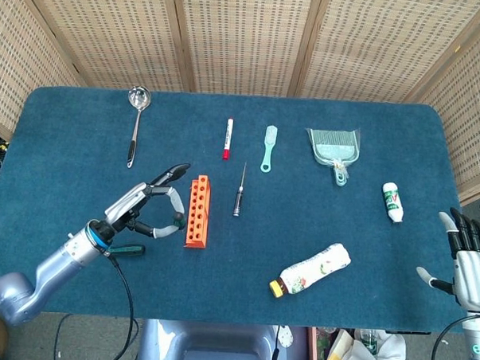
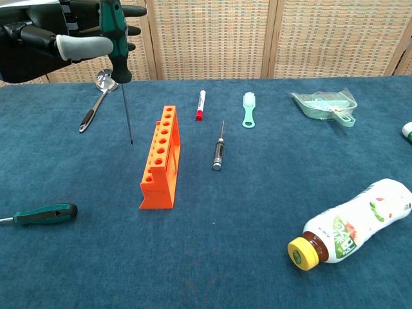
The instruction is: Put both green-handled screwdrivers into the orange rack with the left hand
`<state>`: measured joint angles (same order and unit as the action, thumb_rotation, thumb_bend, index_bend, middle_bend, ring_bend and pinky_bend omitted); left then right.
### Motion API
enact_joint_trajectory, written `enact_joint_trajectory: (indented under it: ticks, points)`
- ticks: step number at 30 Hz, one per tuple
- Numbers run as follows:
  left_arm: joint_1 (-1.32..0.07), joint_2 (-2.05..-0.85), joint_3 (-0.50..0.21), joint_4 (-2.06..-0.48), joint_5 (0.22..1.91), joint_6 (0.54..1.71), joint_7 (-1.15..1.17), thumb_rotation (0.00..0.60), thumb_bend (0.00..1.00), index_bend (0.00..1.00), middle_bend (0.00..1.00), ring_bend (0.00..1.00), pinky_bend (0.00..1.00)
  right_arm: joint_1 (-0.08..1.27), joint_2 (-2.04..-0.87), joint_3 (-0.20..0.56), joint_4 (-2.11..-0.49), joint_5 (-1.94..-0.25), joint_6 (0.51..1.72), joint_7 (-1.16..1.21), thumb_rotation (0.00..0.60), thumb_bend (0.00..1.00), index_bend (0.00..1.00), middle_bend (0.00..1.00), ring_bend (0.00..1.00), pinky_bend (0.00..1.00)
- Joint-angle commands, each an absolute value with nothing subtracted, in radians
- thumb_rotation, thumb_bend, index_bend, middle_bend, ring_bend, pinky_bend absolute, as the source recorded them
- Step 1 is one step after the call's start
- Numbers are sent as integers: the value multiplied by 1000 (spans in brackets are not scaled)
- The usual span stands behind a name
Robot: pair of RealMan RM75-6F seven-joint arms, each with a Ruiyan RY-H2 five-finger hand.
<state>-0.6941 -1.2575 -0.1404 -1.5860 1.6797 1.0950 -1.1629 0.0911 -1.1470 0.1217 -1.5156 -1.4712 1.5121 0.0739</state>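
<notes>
My left hand (image 1: 147, 208) (image 2: 61, 40) holds a green-handled screwdriver (image 2: 118, 51) upright, tip down, in the air just left of the orange rack (image 1: 197, 211) (image 2: 159, 158). The shaft tip hangs left of the rack's middle without touching it. A second green-handled screwdriver (image 2: 44, 214) (image 1: 129, 249) lies flat on the table near the front left edge. The rack's holes look empty. My right hand (image 1: 466, 268) hangs above the table's right edge, fingers spread, holding nothing.
A metal ladle (image 1: 136, 120), a red marker (image 1: 227, 138), a mint brush (image 1: 268, 148), a black precision screwdriver (image 1: 238, 194), a dustpan (image 1: 334, 149), a small white bottle (image 1: 392, 201) and a lying drink bottle (image 1: 310, 271) are spread across the blue table.
</notes>
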Motion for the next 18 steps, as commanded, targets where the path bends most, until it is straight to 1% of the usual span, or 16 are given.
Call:
enact_joint_trajectory:
  ticks: [1,18]
  points:
    - [-704,-1271,-141,-1586,1666,1093,-1160,600,392,627,0,0,0,92,-1147,122,-1515,-1470,1511,72,600,0,0,0,0,0]
    - [-740,-1377,-135,-1545,1585,1070,-1118,600,393,629,0,0,0,93,-1143,125,-1513,-1463,1506,86,600,0,0,0,0,0]
